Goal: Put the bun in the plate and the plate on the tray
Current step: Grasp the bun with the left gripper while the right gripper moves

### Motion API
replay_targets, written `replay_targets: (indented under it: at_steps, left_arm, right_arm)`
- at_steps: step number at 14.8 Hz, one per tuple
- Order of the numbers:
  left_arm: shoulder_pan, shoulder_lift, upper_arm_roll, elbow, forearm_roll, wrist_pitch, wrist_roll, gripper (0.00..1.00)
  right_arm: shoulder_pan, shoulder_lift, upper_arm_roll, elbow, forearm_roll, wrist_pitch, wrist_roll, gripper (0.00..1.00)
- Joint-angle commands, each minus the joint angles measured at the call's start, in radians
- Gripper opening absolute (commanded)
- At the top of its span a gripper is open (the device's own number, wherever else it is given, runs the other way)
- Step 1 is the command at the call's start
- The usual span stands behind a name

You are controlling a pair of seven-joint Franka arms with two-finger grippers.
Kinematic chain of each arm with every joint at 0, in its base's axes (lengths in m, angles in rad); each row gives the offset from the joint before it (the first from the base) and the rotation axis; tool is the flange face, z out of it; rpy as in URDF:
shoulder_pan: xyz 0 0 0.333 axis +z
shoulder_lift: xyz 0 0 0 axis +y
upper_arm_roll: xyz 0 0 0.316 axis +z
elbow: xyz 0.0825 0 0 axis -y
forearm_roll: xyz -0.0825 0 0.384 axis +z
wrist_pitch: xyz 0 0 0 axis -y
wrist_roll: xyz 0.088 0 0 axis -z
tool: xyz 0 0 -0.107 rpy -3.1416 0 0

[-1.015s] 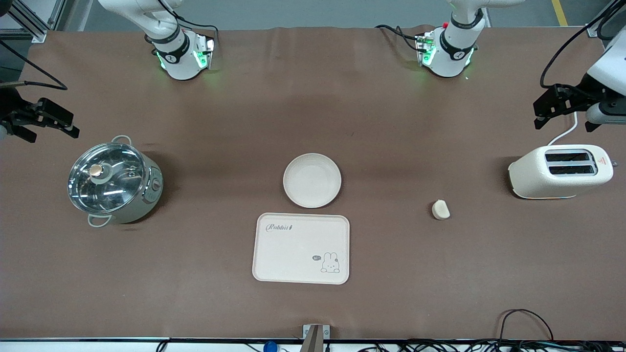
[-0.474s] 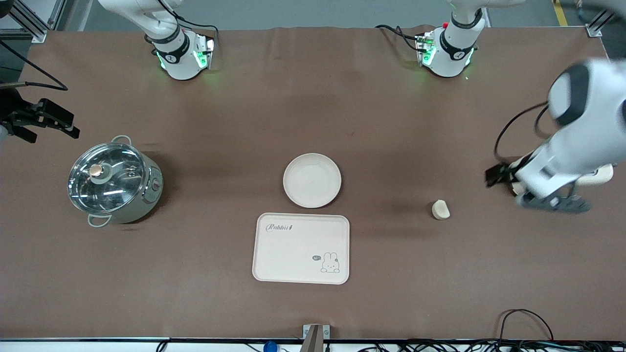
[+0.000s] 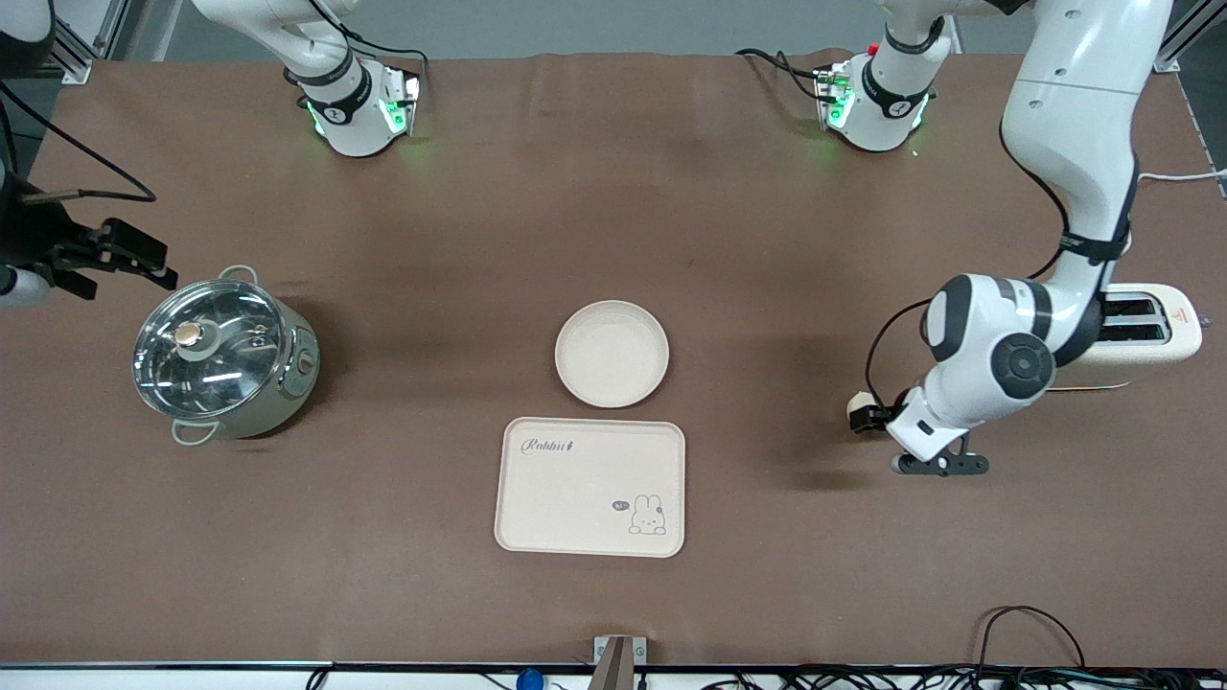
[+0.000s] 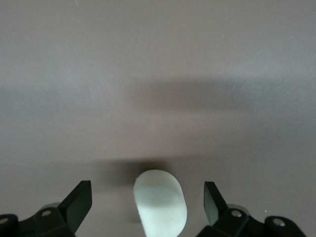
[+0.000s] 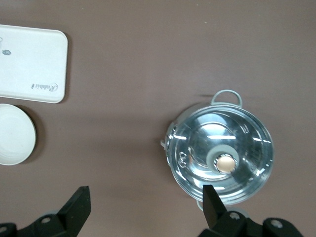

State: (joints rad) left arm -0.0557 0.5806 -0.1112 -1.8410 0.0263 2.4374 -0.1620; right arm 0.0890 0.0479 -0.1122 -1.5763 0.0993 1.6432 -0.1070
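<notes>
Left wrist view: I'm straddling the bun (image 4: 160, 202) with the left gripper (image 4: 147, 203) wide; closing off-centre risks rolling it away. Right gripper (image 5: 146, 210) is moving wide open beside the pot (image 5: 220, 154).

Robot lab: arm bases (image 3: 357, 110), covered table (image 3: 613, 220)

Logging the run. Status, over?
Left gripper open, straddling bun. Right gripper open, moving beside pot. Plate empty, off tray.
</notes>
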Motion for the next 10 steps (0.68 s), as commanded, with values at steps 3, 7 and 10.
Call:
replay_targets:
  at_steps: [3,7,10]
  left_arm:
    - [0.007,-0.054,-0.025,-0.132,-0.017,0.126,-0.079,0.99]
    - [0.007,-0.056,-0.027,-0.179,-0.014,0.193,-0.073,0.48]
    - [0.004,-0.056,-0.028,-0.179,-0.014,0.192,-0.063,0.19]
  right_arm:
    - [0.041,0.044,0.006,-0.007,0.036,0.038,0.012,1.0]
    - [0.103,0.09,0.006,-0.005,0.036,0.072,0.001,1.0]
    - [0.123,0.128,0.009,-0.005,0.066,0.075,-0.002,1.0]
